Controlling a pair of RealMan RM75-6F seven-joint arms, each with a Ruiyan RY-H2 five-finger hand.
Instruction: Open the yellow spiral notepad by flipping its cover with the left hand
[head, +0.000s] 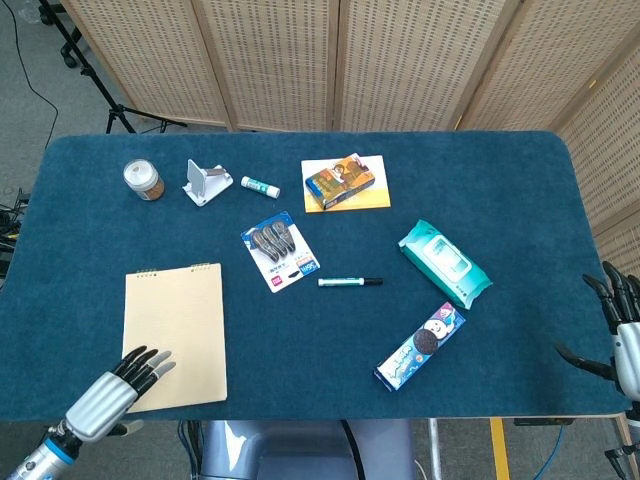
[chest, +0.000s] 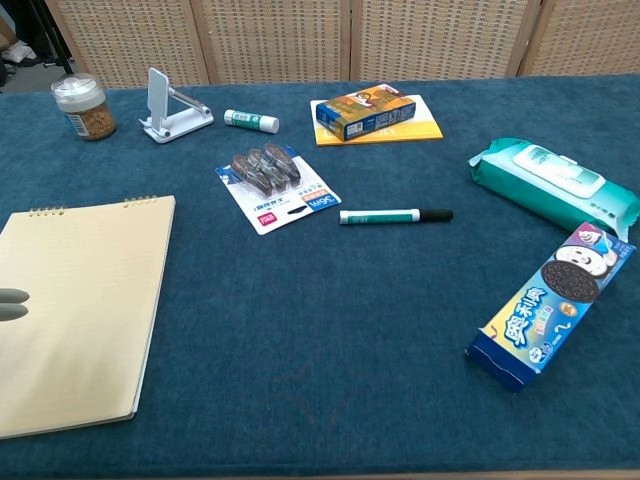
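The yellow spiral notepad (head: 174, 335) lies flat and closed at the table's front left, its wire binding at the far short edge; the chest view shows the notepad (chest: 80, 310) too. My left hand (head: 112, 388) hovers over the pad's near left corner, fingers spread and pointing toward the far side, holding nothing. In the chest view only its fingertips (chest: 12, 304) poke in at the left edge above the cover. My right hand (head: 620, 335) hangs off the table's right edge, fingers apart and empty.
A clip pack (head: 279, 251), a green marker (head: 349, 282), a cookie box (head: 420, 346) and a wipes pack (head: 445, 264) lie across the middle and right. A jar (head: 143, 181), phone stand (head: 205, 183), glue stick (head: 259, 186) and a small box on an orange pad (head: 345, 182) line the back.
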